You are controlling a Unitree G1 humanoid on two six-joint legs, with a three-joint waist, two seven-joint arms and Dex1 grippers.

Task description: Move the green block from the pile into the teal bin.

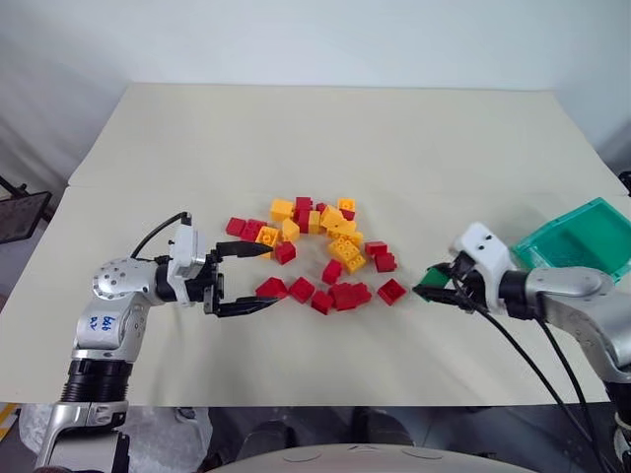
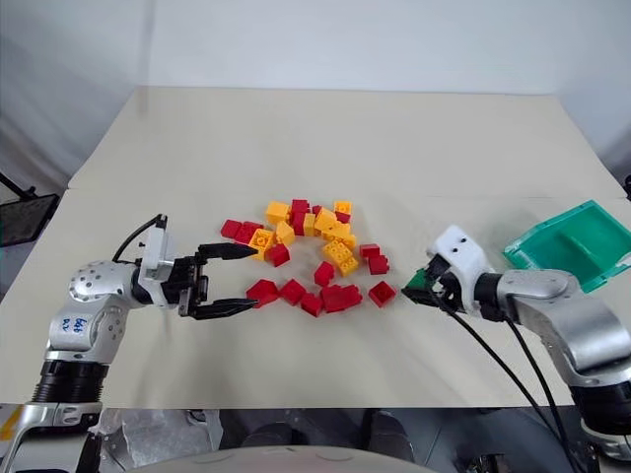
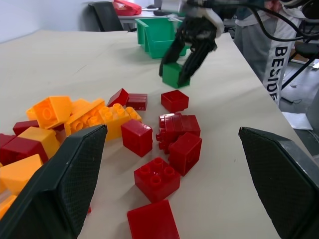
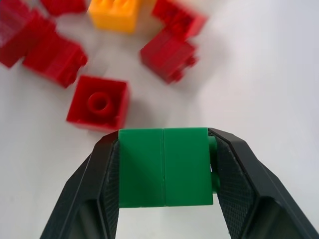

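On cream table [image 1: 325, 128] (pale walls behind): pile [image 1: 320, 251], teal bin [image 1: 577, 241].

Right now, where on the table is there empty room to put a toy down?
The far half of the table, beyond the pile, is bare. So is the near strip in front of the pile. Between the tools, the pile crowds the middle. The teal bin takes the right edge.

Counts on the table [image 1: 414, 148]

One green block [image 4: 164, 167], one teal bin [image 1: 577, 241], two grippers: left gripper [image 1: 258, 279], right gripper [image 1: 432, 284]. The pile [image 1: 320, 251] holds roughly fifteen red bricks and about nine yellow-orange ones; overlaps make an exact tally uncertain
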